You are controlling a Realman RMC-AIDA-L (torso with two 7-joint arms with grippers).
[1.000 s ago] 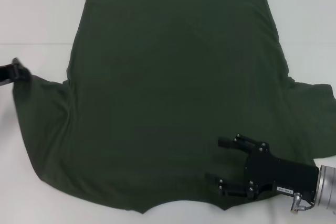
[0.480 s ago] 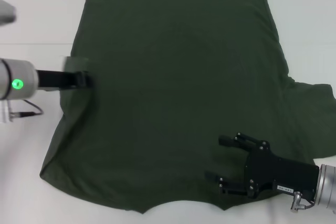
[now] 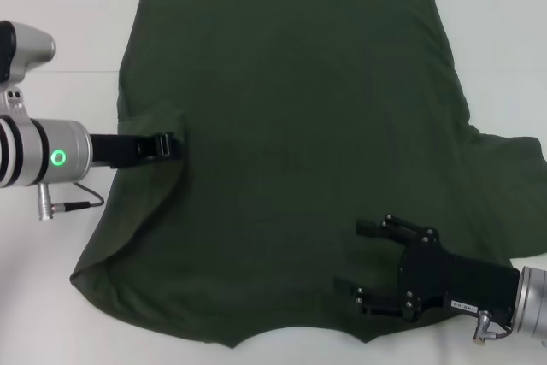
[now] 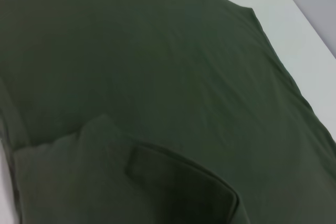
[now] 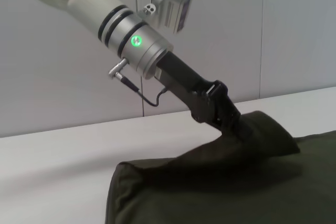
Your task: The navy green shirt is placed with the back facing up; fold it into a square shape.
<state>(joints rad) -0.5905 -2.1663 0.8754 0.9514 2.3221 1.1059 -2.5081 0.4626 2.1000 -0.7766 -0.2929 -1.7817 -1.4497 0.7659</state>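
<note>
The white surface carries the navy green shirt, spread flat, its left sleeve folded inward over the body. The left gripper has its jaws closed on that sleeve fabric, lifting it. The right gripper hovers over the shirt's near right part, jaws spread wide and holding nothing.

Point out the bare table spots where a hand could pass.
Bare table lies left of the navy green shirt and at the far right corner. The middle is all cloth: left gripper pinching the sleeve fold, right gripper open at the collar edge.
</note>
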